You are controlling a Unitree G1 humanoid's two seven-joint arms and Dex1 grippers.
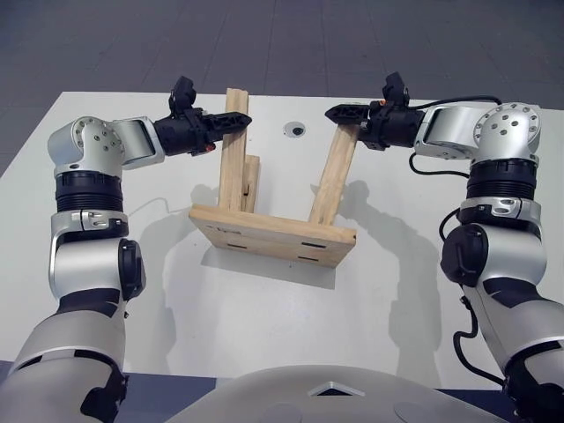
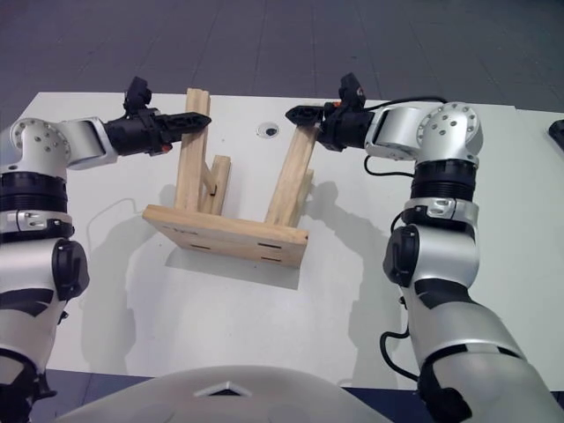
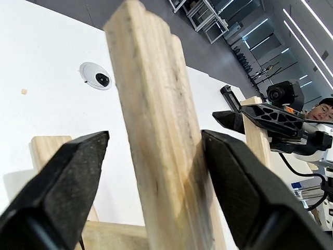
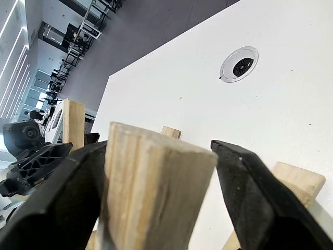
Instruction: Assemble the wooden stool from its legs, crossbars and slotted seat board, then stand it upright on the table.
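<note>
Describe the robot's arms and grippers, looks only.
Both arms, left arm and right arm, have rounded silver-grey shells with black ribbed joint bands. The left gripper and right gripper are black, each with two tapering fingers; the left one carries a small orange-red spot. A black cable loops along the right arm.

White desk (image 1: pixel 423 291) carrying an overturned stool (image 1: pixel 273 203)
The slotted seat board (image 1: pixel 264 236) is tipped up on edge on the desk, legs pointing away from the robot; a round cable port (image 1: pixel 297 130) sits in the surface just behind, between the legs
</note>
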